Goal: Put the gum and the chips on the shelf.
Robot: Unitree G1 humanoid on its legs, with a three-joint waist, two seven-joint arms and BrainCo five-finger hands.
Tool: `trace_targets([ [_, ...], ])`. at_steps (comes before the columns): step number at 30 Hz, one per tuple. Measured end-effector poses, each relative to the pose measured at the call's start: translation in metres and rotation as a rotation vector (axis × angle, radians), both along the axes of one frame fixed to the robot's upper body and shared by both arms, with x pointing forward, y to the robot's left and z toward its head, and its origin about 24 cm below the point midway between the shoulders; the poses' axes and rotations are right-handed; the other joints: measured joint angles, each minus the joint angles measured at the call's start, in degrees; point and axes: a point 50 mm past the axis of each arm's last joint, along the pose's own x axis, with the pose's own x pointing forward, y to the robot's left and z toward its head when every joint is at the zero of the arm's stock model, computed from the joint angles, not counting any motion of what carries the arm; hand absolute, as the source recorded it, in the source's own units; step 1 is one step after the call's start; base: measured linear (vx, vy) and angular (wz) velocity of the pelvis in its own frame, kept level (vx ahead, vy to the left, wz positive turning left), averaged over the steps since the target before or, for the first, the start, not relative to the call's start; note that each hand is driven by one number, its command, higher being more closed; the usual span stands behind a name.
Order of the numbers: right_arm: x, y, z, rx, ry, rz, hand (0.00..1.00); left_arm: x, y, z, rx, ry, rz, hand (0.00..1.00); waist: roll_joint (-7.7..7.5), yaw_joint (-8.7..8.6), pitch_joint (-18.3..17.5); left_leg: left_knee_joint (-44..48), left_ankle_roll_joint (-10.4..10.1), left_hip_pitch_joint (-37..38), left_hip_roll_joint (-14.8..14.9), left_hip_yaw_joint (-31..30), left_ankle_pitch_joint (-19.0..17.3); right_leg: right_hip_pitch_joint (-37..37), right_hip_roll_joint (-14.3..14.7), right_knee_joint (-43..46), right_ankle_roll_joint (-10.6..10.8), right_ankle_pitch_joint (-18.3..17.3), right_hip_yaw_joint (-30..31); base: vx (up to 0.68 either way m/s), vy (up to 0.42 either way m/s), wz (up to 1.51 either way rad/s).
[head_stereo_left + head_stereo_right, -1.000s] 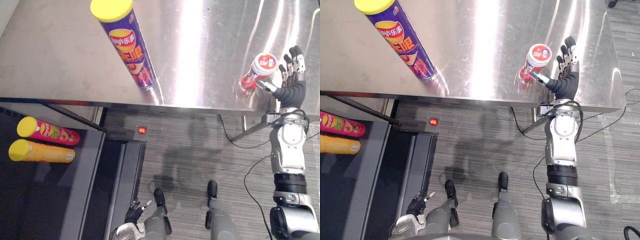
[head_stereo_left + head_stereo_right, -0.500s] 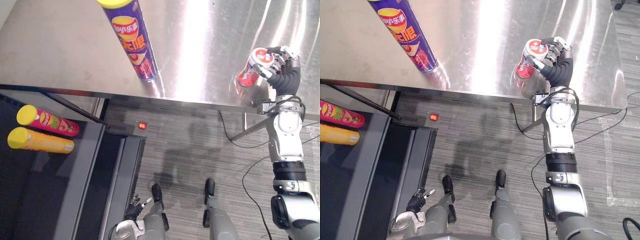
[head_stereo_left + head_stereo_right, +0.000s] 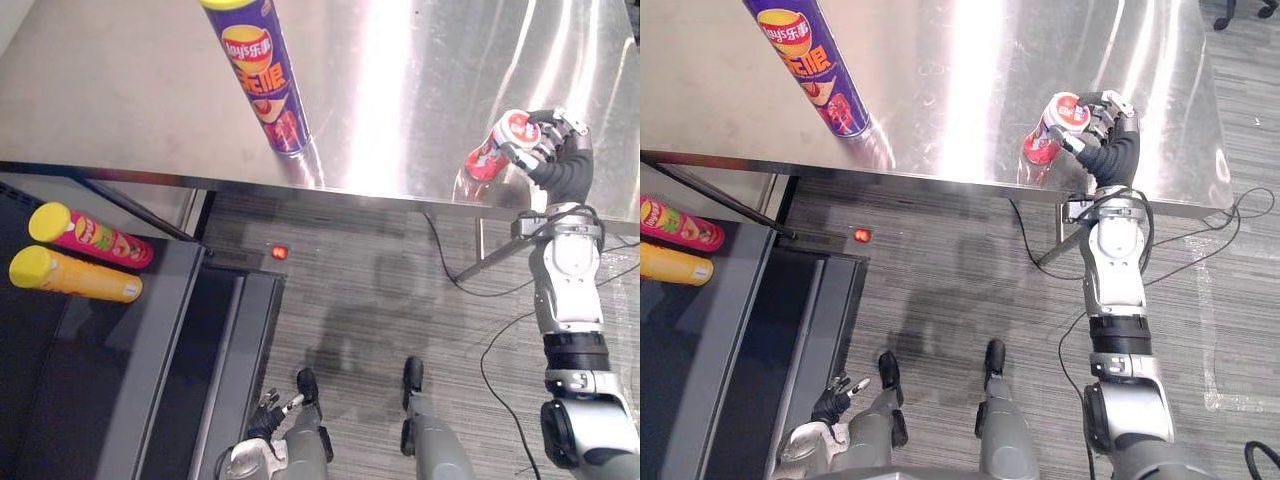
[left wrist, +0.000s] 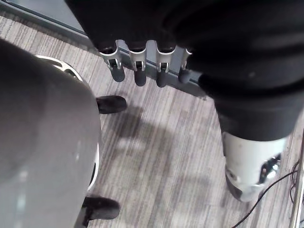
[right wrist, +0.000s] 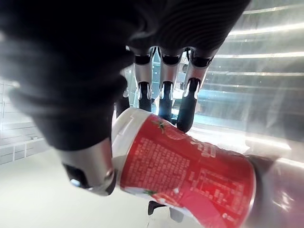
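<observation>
Gum canister (image 5: pixel 190 171): held in the right hand (image 3: pixel 562 165). The fingers (image 5: pixel 164 95) curl over the lid end and upper side wall, and the thumb presses the opposite side, making a closed grip on the canister. The body is a short cylinder with a glossy red printed wrap and a white plastic lid. It is tilted, lid toward the hand and base pointing down at the counter (image 3: pixel 120 90). The base sits close to the front edge of the counter; cannot tell whether it touches the steel. A red reflection shows just below it.

Counter: brushed stainless sheet, flat, with bright streaks of glare.

Chips tube (image 3: pixel 262 80): tall cylinder, purple printed wrap, yellow lid. It stands upright on the counter near the front edge, well apart from the gum canister, toward the robot's left.

Shelf (image 3: pixel 90 380): dark, matte, flat, lower than the counter, on the robot's left. It carries two tubes standing upright, just beside each other and roughly parallel: a pink tube (image 3: pixel 90 236) and an orange tube (image 3: pixel 75 277), both with yellow lids.

Left hand (image 3: pixel 266 422): hangs low over the grey striped floor, fingers relaxed and loosely extended, holding nothing.
</observation>
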Motion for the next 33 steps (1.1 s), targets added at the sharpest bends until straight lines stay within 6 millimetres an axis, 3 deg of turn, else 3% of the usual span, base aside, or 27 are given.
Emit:
trace_targets([
  [9,-0.03,-0.002,-0.016,-0.088,0.003,-0.013,1.0,-0.004,0.006,-0.001,0.013,0.017,0.011,0.0,-1.9,-0.26,-1.76,0.01,-0.09,1.23,0.08,0.08,-0.07,1.32,0.07,-0.26,-0.01,0.02,-0.09,0.0,0.0,0.0],
  [16,-0.057,0.001,-0.025,-0.162,0.011,0.046,1.0,-0.017,0.011,-0.005,0.027,0.052,0.029,0.0,-3.9,-1.55,-4.74,0.0,-0.18,2.42,-0.17,0.03,-0.16,2.42,-0.35,-0.32,0.1,-0.42,-0.29,0.0,0.0,0.0],
  [20,-0.069,0.001,-0.036,-0.191,0.053,0.075,1.0,-0.022,0.012,-0.006,0.029,0.064,0.03,0.0,-4.07,-1.64,-6.09,-0.01,-0.26,3.19,-0.2,-0.1,-0.21,3.22,-0.47,-0.3,0.06,-0.49,-0.39,0.0,0.0,0.0],
  [33,-0.086,0.002,-0.045,-0.213,0.08,0.111,1.0,-0.033,0.013,-0.009,0.042,0.098,0.022,0.0,-4.55,-1.78,-9.66,-0.01,-0.66,4.37,-0.16,-0.51,-0.48,4.51,-0.55,-0.21,-0.12,-0.63,-0.62,0.0,0.0,0.0],
])
